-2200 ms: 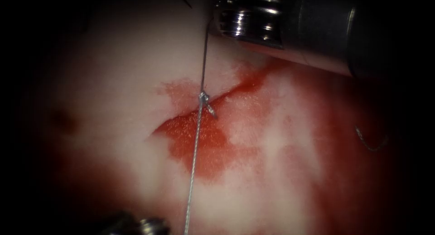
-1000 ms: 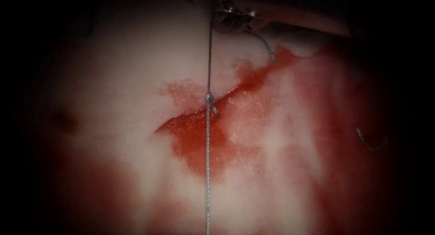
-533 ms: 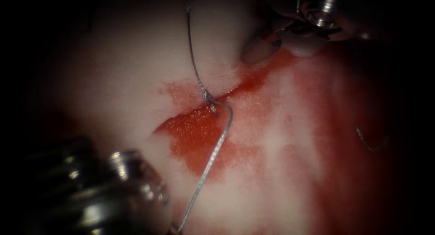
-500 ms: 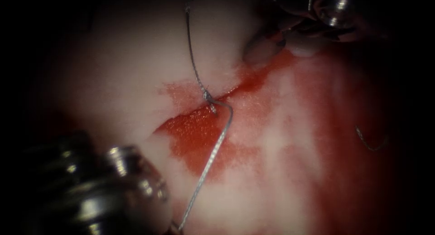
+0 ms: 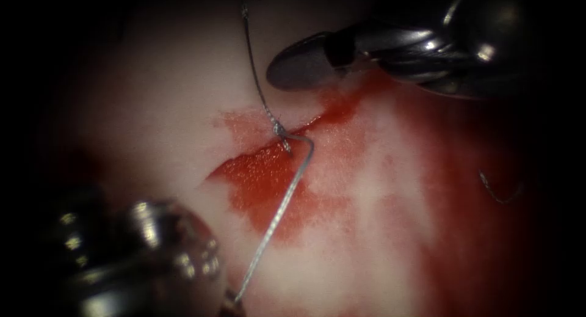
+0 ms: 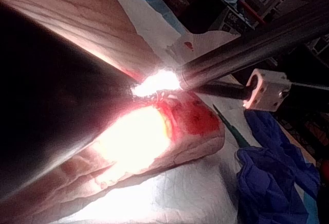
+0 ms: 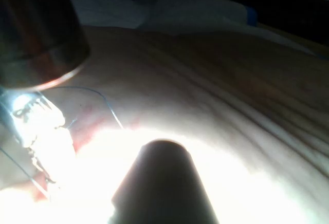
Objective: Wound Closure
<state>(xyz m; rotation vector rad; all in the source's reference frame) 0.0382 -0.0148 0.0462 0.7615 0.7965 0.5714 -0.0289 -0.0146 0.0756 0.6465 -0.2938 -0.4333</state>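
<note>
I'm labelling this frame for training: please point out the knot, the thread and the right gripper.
knot [image 5: 279,129]: endoscope view, its middle.
thread [image 5: 282,212]: endoscope view, the strand below the knot.
right gripper [image 5: 305,61]: endoscope view, the tip.

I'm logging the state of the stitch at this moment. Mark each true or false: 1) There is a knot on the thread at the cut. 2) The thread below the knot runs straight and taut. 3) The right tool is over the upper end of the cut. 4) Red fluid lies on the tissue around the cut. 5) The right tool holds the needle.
1) True: the knot sits on the cut.
2) False: the thread bends sharply beside the knot, then slants down to the left tool.
3) True: the right tool is there.
4) True: red fluid covers the tissue.
5) False: no needle is seen in it.
</note>
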